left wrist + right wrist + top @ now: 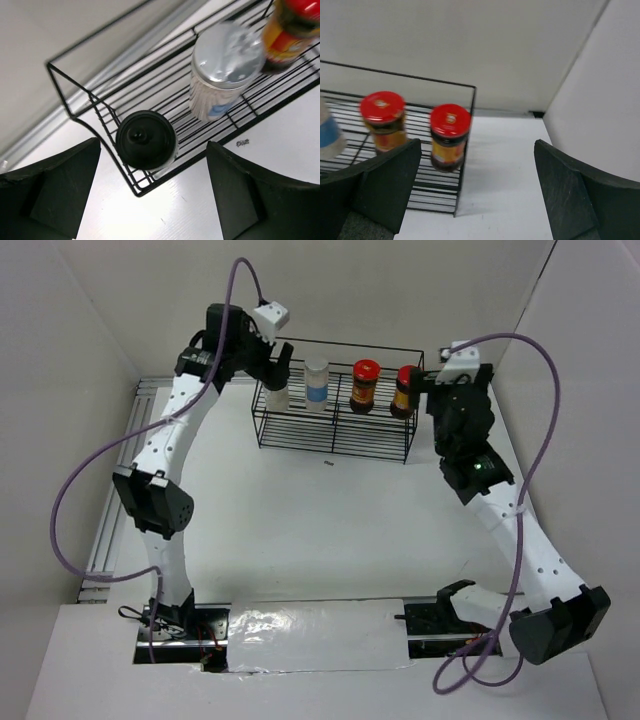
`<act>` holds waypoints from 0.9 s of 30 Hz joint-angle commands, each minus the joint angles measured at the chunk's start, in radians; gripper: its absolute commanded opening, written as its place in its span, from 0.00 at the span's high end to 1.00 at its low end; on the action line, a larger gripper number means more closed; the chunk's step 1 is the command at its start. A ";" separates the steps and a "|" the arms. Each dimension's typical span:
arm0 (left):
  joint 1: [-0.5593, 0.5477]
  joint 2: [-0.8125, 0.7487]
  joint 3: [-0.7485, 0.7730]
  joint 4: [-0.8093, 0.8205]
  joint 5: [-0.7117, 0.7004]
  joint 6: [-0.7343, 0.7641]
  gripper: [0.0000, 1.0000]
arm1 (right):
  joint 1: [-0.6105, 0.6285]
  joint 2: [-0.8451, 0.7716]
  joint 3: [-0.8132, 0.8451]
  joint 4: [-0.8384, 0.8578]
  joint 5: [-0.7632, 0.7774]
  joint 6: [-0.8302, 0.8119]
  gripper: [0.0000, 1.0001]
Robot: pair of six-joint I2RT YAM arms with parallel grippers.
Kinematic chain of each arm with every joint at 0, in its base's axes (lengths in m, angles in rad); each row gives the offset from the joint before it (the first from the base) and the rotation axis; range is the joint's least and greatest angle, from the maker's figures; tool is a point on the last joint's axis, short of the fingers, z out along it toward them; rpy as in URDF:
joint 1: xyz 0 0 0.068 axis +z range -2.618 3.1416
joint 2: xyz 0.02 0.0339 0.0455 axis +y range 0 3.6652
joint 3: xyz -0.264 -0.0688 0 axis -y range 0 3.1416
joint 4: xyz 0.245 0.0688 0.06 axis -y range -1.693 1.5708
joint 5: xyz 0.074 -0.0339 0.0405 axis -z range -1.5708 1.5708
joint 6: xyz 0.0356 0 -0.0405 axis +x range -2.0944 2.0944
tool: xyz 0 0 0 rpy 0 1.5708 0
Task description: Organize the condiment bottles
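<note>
Four condiment bottles stand in a row inside the black wire rack (331, 447). From left to right they are a whitish black-capped bottle (277, 395), a white blue-labelled bottle (316, 386) and two dark jars with red lids (365, 386) (404, 392). My left gripper (281, 364) hovers open just above the black-capped bottle (146, 140), its fingers (57, 192) wide apart and holding nothing. My right gripper (428, 388) is open beside the rack's right end, close to the rightmost jar (449, 136) and empty. The other jar (383, 120) stands to that jar's left.
The rack sits at the back of the white table, near the rear wall. Its left corner (75, 95) and right end rim (420, 79) show in the wrist views. A side wall (600, 100) rises close on the right. A small dark speck (328, 463) lies in front of the rack.
</note>
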 commanded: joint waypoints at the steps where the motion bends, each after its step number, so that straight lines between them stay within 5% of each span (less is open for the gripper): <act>1: 0.006 -0.181 0.035 0.070 0.051 -0.032 0.01 | -0.170 -0.039 -0.026 -0.085 -0.068 0.215 0.00; 7: 0.184 -0.368 -0.107 -0.020 0.177 -0.095 0.01 | -0.598 -0.056 -0.140 -0.219 -0.332 0.444 0.00; 10: 0.318 -0.504 -0.358 0.023 0.199 -0.106 0.01 | -0.752 -0.075 -0.216 -0.245 -0.424 0.539 0.00; 15: 0.536 -0.582 -0.690 0.008 0.298 -0.143 0.01 | -0.730 -0.076 -0.283 -0.265 -0.280 0.594 0.00; 20: 0.631 -0.621 -0.919 0.032 0.315 -0.158 0.01 | -0.695 0.009 -0.215 -0.374 -0.133 0.754 0.00; 27: 0.651 -0.663 -0.984 0.037 0.329 -0.134 0.01 | -0.651 0.099 -0.149 -0.452 -0.094 0.792 0.00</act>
